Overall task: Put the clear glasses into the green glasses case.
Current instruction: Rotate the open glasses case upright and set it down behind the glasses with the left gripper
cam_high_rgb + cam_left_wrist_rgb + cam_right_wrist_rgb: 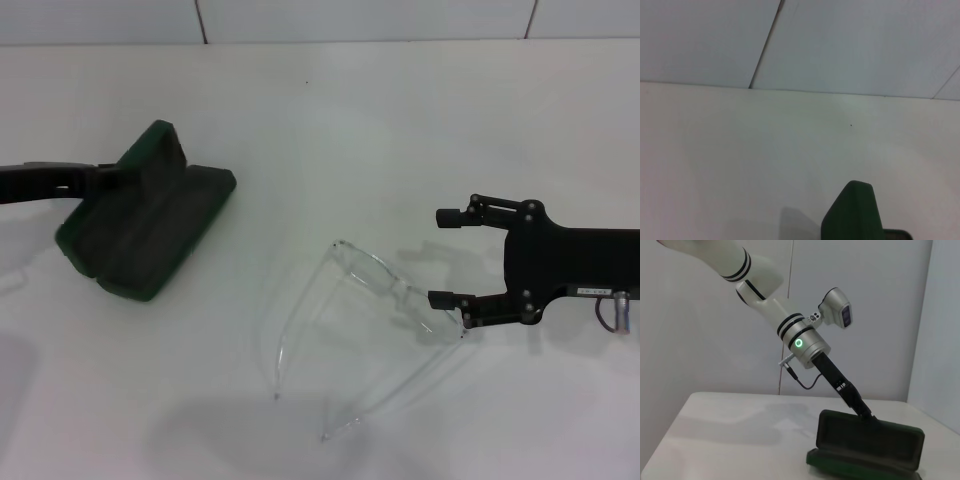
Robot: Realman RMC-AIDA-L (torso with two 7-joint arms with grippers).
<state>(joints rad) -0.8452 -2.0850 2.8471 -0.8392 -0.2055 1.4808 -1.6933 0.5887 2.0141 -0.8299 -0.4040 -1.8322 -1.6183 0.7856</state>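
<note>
The left gripper (112, 172) reaches in from the left edge of the head view and meets the raised lid of the green glasses case (150, 225). Its tips are hidden against the lid, so whether they clamp it cannot be told. The right wrist view shows the same arm slanting down to the top edge of the lid (864, 415), again with the tips too small to read. In the left wrist view only 1 green corner of the case (852, 212) rises from the lower edge, the rest cut off.

The case, 1 in all, lies open at the left of centre in the head view, its dark lining facing up. The clear glasses (350, 330), 1 pair, rest on the white table (400, 120) at the lower centre, well apart from the case. They are hard to trace against the table: the lens edge and 2 thin arms pointing toward the lower edge show only as faint outlines.

The right gripper (452, 258) enters from the right edge with its 2 fingers spread wide, holding nothing. The lower finger (447, 298) sits just beside the right end of the glasses; contact cannot be judged.

A tiled wall (360, 20) runs along the top edge.
</note>
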